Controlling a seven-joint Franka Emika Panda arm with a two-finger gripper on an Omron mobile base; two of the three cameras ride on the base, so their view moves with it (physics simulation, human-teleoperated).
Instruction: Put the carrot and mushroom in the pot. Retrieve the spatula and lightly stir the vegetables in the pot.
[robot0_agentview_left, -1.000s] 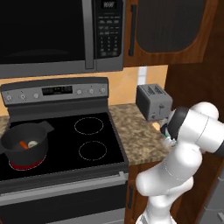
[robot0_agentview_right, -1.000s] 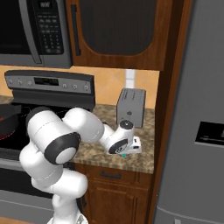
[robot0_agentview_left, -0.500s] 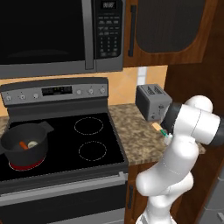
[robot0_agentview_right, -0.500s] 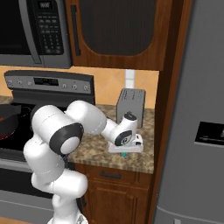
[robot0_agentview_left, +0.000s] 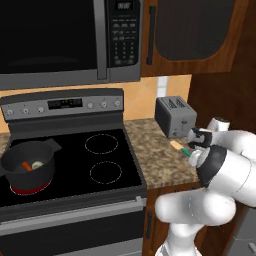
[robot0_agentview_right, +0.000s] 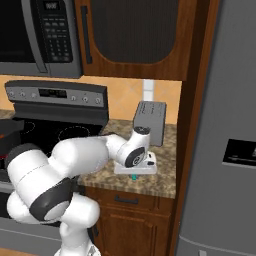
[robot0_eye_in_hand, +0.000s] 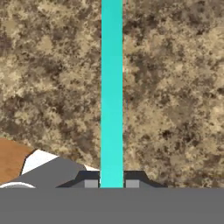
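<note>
The spatula's teal handle (robot0_eye_in_hand: 111, 87) runs straight up the hand view over the speckled counter. Its lower end sits between my gripper's (robot0_eye_in_hand: 111, 183) two dark fingertips (robot0_eye_in_hand: 91, 183), which are shut on it. In the left base view the spatula (robot0_agentview_left: 179, 148) lies on the counter in front of the toaster, tan end toward the stove, with my hand over its teal end. The right base view shows a teal tip (robot0_agentview_right: 133, 176) poking out under the gripper (robot0_agentview_right: 134, 172). The dark pot (robot0_agentview_left: 30, 176) stands on the front left burner, holding the carrot (robot0_agentview_left: 26, 166) and mushroom (robot0_agentview_left: 37, 164).
A silver toaster (robot0_agentview_left: 174, 116) stands at the back of the narrow counter, just behind my hand. A grey fridge (robot0_agentview_right: 225, 125) and a wooden panel close off the right side. A black stovetop (robot0_agentview_left: 105, 160) lies between the counter and the pot, with a microwave (robot0_agentview_left: 60, 40) above.
The jaws have closed the last bit onto the teal handle. The elbow has swung lower and further right, while the hand stayed down at the counter by the toaster.
</note>
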